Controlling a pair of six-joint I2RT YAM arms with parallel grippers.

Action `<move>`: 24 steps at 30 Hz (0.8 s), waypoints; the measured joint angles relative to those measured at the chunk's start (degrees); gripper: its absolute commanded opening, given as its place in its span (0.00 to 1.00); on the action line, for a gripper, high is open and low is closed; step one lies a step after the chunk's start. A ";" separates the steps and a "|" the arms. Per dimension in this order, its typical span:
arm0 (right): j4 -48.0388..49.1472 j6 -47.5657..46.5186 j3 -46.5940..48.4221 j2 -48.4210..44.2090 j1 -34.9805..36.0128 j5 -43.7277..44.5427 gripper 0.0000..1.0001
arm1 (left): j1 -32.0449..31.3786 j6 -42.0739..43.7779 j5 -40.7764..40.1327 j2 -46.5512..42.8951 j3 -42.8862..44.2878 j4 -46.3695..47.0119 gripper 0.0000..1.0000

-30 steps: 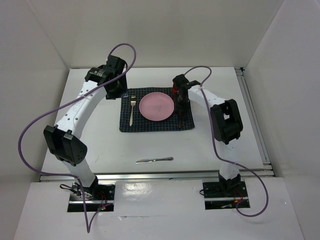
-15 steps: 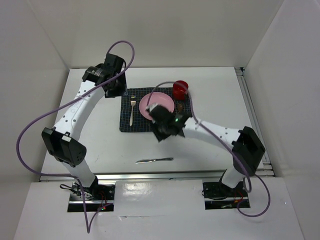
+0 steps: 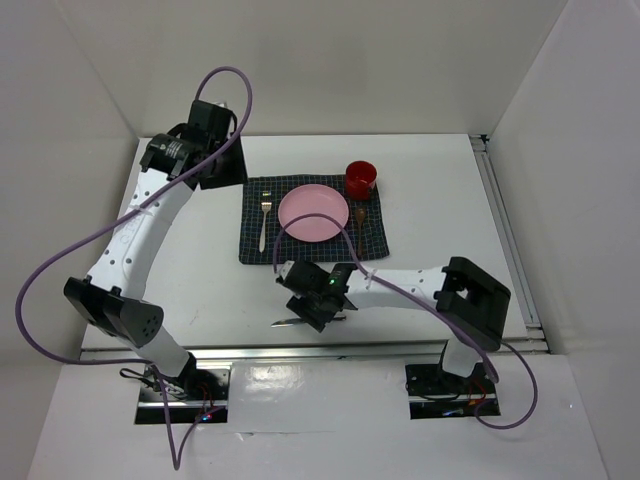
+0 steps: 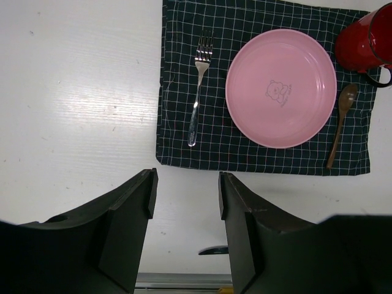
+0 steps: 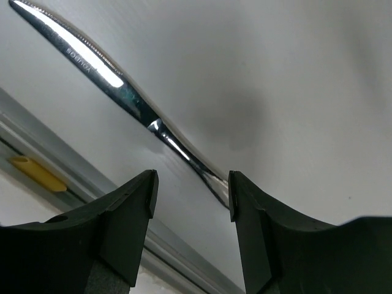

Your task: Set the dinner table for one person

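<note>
The knife [image 5: 116,82] lies on the bench [image 3: 200,285] by the near edge, short of the mat [image 3: 262,250]. The right tool [image 5: 191,184], spread and empty, straddles it, and the knife's long axis slants across the gap. The left tool [image 4: 185,184], also spread, hovers far off.

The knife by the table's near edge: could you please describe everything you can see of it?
The knife is one piece of shiny, mirror-like metal, slim, narrowing to a waist, with small stamped lettering. It lies flat on the white table, close to the near-edge rail and apart from the place mat. The open right gripper straddles one end; contact cannot be told.
</note>
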 measured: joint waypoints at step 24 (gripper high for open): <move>6.84 -4.44 2.12 7.10 -4.44 -5.75 0.39 | 0.00 0.04 -0.13 0.00 -0.79 0.00 0.61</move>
